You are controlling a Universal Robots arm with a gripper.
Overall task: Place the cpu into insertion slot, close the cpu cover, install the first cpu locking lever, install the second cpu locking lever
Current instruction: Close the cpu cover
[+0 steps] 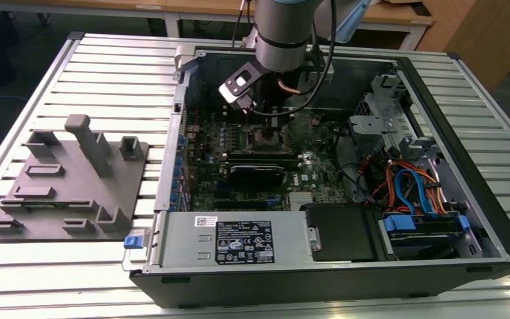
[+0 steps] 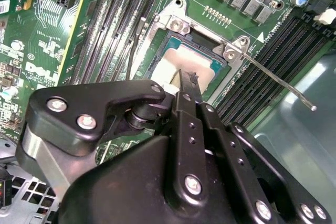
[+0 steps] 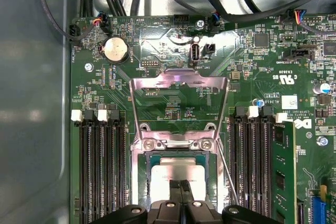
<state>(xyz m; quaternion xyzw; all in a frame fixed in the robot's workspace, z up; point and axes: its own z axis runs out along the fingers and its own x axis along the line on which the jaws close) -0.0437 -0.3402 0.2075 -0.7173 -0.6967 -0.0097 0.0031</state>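
Down inside the open case, which lies on the slatted counter, the arm reaches to the middle of the green board. The pincer is clenched, its two thin black fingers pressed together with nothing between them. Its tip sits directly over the cpu; whether it touches the metal face I cannot tell.

The cpu lies flat in the socket, pale face up, and it also shows just past the fingertips in the second wrist view. The cover is swung open, hinged at the socket's far edge and standing back from it, so board parts show through its square window.

One lever is unlatched. It is a thin metal rod that slants away from a corner of the socket across the dark memory slots.

On the exterior view's left, a grey fixture plate rests on the counter beside the case, well apart from the pincer.
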